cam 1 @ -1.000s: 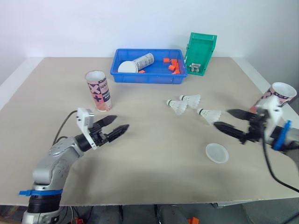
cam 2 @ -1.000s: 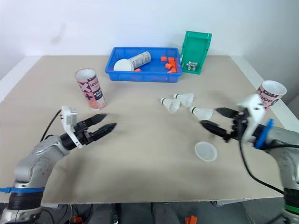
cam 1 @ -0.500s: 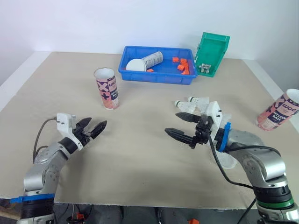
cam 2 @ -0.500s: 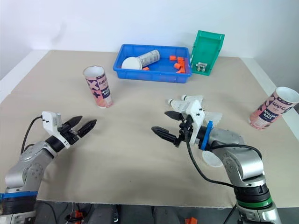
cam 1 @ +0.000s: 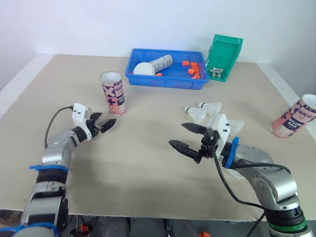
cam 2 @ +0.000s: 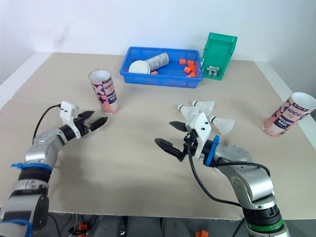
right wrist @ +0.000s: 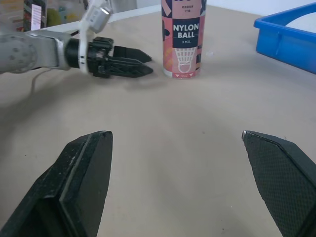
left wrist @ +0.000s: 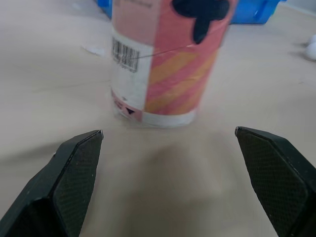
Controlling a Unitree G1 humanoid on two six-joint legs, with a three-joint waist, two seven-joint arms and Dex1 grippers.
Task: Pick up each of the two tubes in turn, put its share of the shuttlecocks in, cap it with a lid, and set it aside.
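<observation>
Your left claw [cam 1: 103,122] is open and holds nothing. It points at the left tube [cam 1: 113,93], which stands just in front of it, close but not touching. In the left wrist view the tube sits a little way ahead, between the 2 fingers [left wrist: 74,173]. Your right claw [cam 1: 177,134] is open wide and holds nothing too. It hangs over the bare table [cam 1: 148,163] near the middle. Just behind it, 3 shuttlecocks [cam 1: 197,113] lie on the table. The right tube [cam 1: 295,116] stands well apart, near the table's right edge. The left tube has no lid on, the right one has a white lid on, and I cannot see inside them. At the back, a blue tray [cam 1: 165,81] holds a white round thing [cam 1: 142,69] that could be a lid. So I think the job is about half done: the right tube is filled, capped and set aside, and the left one is still to do. Grabbing the left tube looks like the next step.
</observation>
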